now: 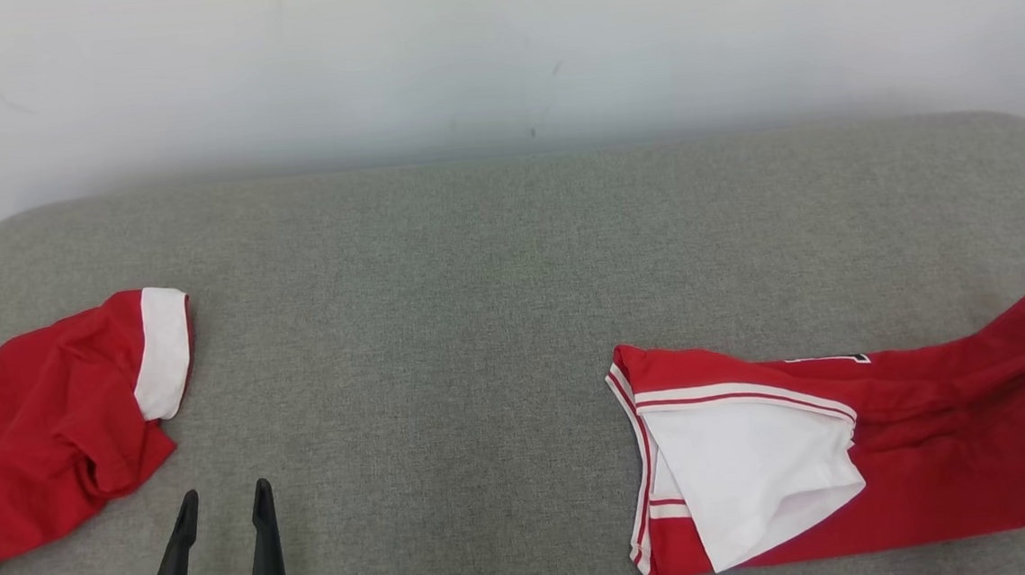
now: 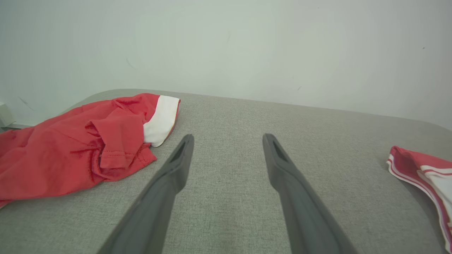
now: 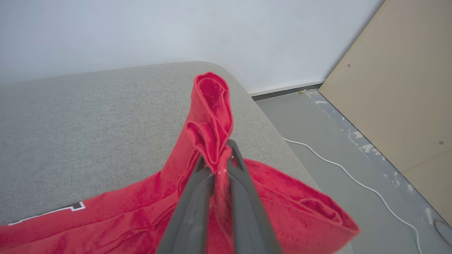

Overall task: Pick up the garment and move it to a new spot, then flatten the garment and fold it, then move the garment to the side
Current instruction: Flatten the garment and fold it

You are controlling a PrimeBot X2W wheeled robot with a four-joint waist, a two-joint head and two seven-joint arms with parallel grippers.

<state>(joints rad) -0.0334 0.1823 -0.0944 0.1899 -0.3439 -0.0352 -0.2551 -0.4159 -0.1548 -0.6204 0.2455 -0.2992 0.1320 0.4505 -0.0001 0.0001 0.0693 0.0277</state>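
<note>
Right gripper fingers pinched together on bunched red fold of garment, that edge raised. Rest of garment lies on grey cushion, far right, white-lined end toward centre. Left gripper fingers spread wide, empty, near second red garment. Fabric looks light, soft, limp; likely to drape and drag. Better held at corners or hem than mid-bunch.

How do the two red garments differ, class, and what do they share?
The left garment lies crumpled and untouched; the right garment is pinched by the right gripper, one end lifted. The left garment has a plain white band; the right garment has red-striped white trim. Both are red and white.
</note>
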